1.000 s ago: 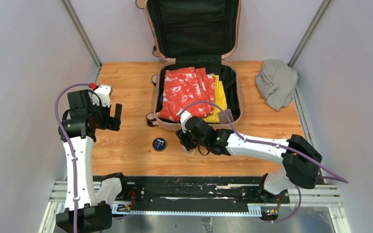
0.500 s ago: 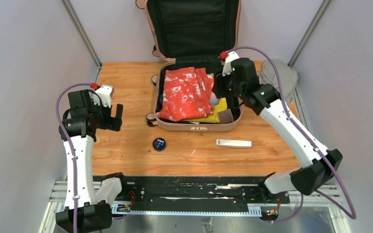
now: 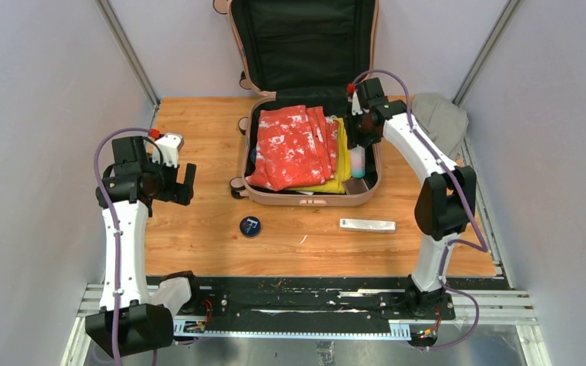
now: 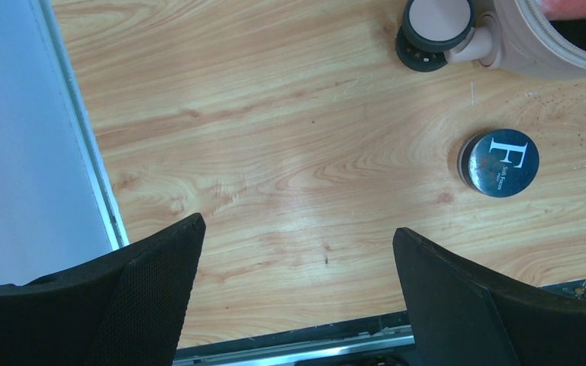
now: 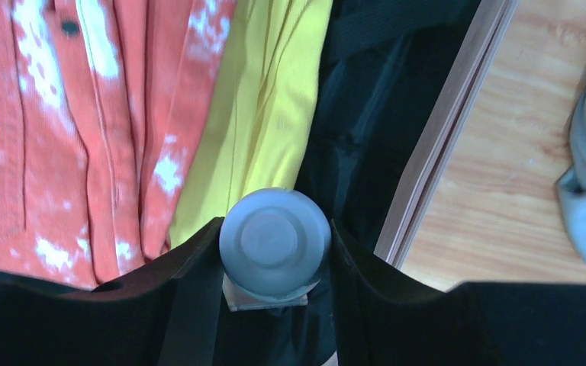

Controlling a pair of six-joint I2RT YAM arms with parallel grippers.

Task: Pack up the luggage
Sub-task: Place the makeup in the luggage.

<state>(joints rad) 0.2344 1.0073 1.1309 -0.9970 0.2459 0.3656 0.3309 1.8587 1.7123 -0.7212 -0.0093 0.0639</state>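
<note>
While our left gripper [image 4: 297, 229] gapes empty, our right gripper [image 5: 275, 229] pinches a grey-capped bottle [image 5: 275, 238], luggage [image 5: 442, 145] beneath, yellow garment [image 5: 267, 114] just left.

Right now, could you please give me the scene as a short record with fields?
luggage: open on the table, lid propped up at the back
inside: red-and-white shirt partly over a yellow garment
right gripper: closed on a grey-capped bottle, over the luggage's right side beside the yellow garment
left gripper: open, empty, above bare table left of the luggage
unpacked on table: round dark tin, flat white bar, grey cloth
</note>
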